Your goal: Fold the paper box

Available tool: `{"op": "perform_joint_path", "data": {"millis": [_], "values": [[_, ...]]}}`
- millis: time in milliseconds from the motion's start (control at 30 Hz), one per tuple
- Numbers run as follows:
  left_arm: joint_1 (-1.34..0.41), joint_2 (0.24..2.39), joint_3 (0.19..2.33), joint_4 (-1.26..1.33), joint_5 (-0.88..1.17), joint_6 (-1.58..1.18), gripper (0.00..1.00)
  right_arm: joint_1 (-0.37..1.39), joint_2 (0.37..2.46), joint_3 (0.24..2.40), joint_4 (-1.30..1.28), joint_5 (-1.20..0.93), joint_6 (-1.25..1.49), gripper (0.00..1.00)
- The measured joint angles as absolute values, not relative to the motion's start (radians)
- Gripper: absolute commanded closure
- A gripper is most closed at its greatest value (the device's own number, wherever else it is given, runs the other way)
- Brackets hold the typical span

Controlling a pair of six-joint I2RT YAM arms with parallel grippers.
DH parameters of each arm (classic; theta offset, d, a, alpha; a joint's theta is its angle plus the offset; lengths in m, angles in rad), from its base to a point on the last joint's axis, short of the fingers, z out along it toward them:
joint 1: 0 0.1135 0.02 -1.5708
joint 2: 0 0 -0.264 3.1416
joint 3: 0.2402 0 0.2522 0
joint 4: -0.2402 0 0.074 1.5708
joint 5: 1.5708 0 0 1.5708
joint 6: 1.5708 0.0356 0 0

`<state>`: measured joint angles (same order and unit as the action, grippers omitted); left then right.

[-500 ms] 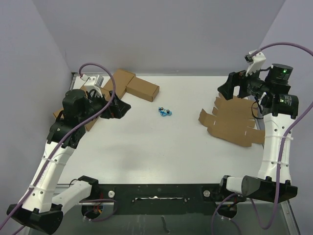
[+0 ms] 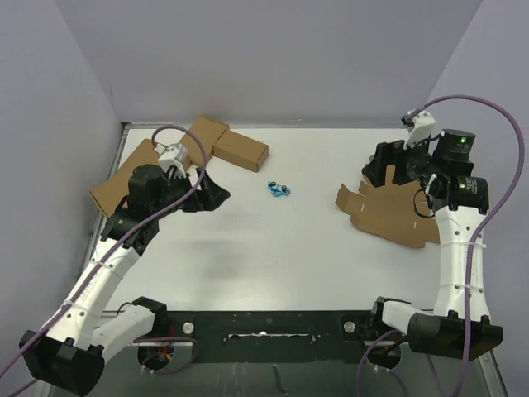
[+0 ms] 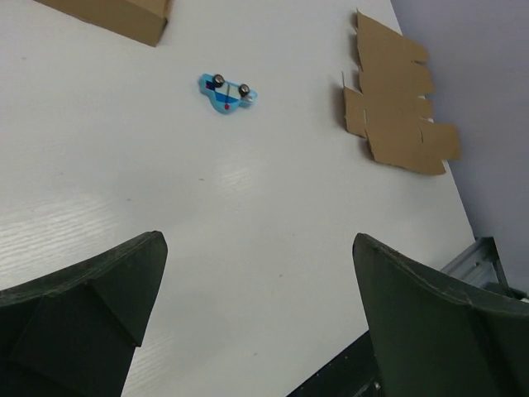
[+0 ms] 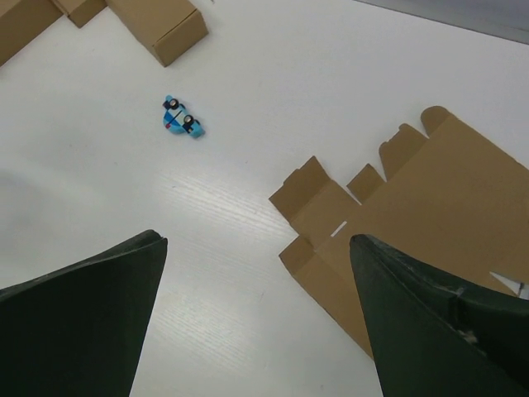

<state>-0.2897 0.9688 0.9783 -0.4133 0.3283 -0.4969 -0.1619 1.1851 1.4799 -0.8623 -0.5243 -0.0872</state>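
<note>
Over the right side of the tabletop [image 2: 273,248], the right hand [image 2: 385,169] is hovering with its two dark fingers standing wide apart, and it is holding nothing. Its wrist view is looking down between these fingers at the paper box [image 4: 430,207], which is lying there as a flat, unfolded die-cut sheet of plain brown cardboard, with its flaps and tabs spreading out on the white surface. In the top view this hand is hanging over the far edge of the sheet, and I cannot tell from there whether it is touching the cardboard. On the other side, the left hand [image 2: 207,194] is also standing fully open and is gripping nothing; it is pointing toward the middle of the tabletop, well apart from the paper box. Between the two hands, a small blue toy car [image 2: 279,190] is lying alone on the white surface, with its wheels showing in both wrist views. Behind the left hand, in the far left corner, a cluster of brown cartons [image 2: 241,151] is sitting, and one closed rectangular carton of this cluster is lying near the toy car. The paper box itself is resting near the right edge, well apart from this cluster.
</note>
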Motion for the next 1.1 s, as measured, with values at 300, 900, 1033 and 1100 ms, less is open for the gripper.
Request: {"op": "perform_joint_path", "data": {"millis": [300, 900, 1033, 1100], "values": [[-0.673, 1.074, 0.855, -0.138, 0.255, -0.553, 0.14, -0.165, 1.071, 1.173, -0.735, -0.708, -0.154, 0.02], [-0.869, 1.961, 1.216, 0.379, 0.179, -0.775, 0.27, -0.321, 1.080, 0.953, -0.500, -0.857, -0.149, 0.02], [-0.870, 2.121, 1.425, 0.385, 0.154, -0.800, 0.28, -0.321, 1.078, 0.952, -0.482, -0.857, -0.148, 0.02], [-0.872, 2.188, 1.524, 0.365, 0.129, -0.801, 0.33, -0.321, 1.078, 0.952, -0.474, -0.857, -0.147, 0.02]]}}
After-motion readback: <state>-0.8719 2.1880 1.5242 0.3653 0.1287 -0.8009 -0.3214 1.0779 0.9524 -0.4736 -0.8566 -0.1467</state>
